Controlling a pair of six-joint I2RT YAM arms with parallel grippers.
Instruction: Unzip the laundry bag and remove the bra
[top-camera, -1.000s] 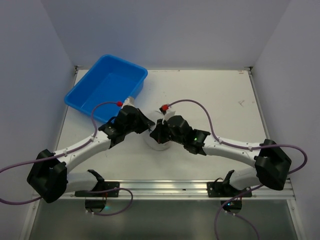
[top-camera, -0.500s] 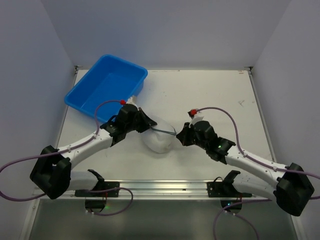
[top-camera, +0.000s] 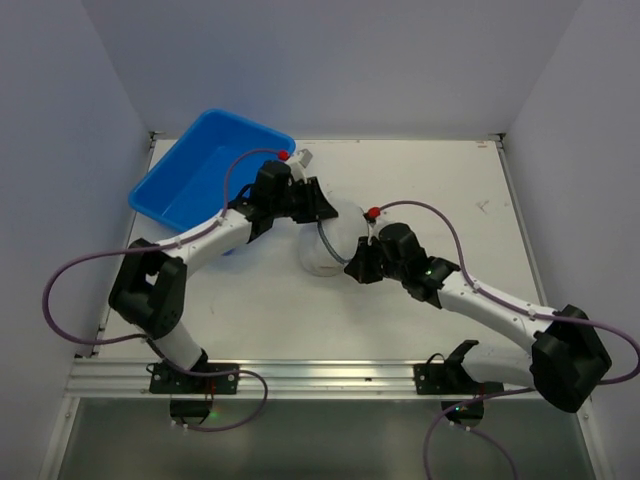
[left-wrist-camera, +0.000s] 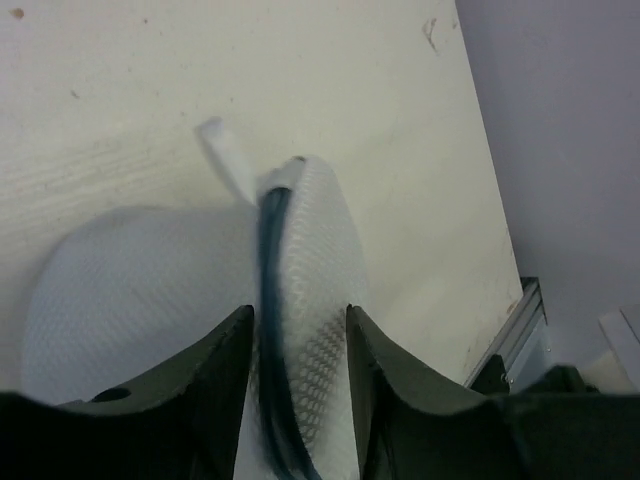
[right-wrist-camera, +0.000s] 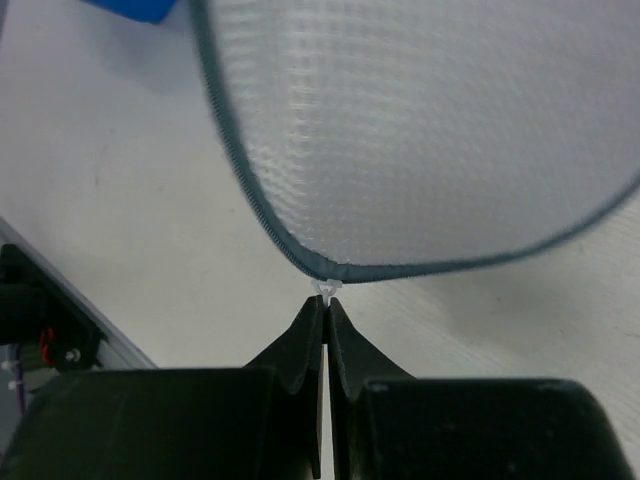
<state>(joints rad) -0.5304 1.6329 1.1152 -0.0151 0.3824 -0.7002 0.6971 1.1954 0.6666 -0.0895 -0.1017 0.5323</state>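
Observation:
The laundry bag (top-camera: 328, 243), white mesh with a dark zipper band, lies near the middle of the table. My left gripper (top-camera: 322, 207) comes from the far left side and is partly open around the bag's rim; in the left wrist view the mesh and the zipper band (left-wrist-camera: 270, 260) sit between its jaws (left-wrist-camera: 298, 315). My right gripper (top-camera: 352, 268) is at the bag's near right edge. In the right wrist view it (right-wrist-camera: 326, 300) is shut on the small white zipper pull (right-wrist-camera: 326, 289) under the band (right-wrist-camera: 250, 200). The bra is hidden; no yellow shows.
The blue plastic tub (top-camera: 200, 170) stands at the far left, just behind the left arm. A white tag (left-wrist-camera: 225, 155) sticks out of the bag's rim. The table's metal front rail (top-camera: 320, 375) runs along the near edge.
The left arm has swung farther out and to the right, and the bag has shifted away with it. The right gripper has stayed shut on the zipper pull.

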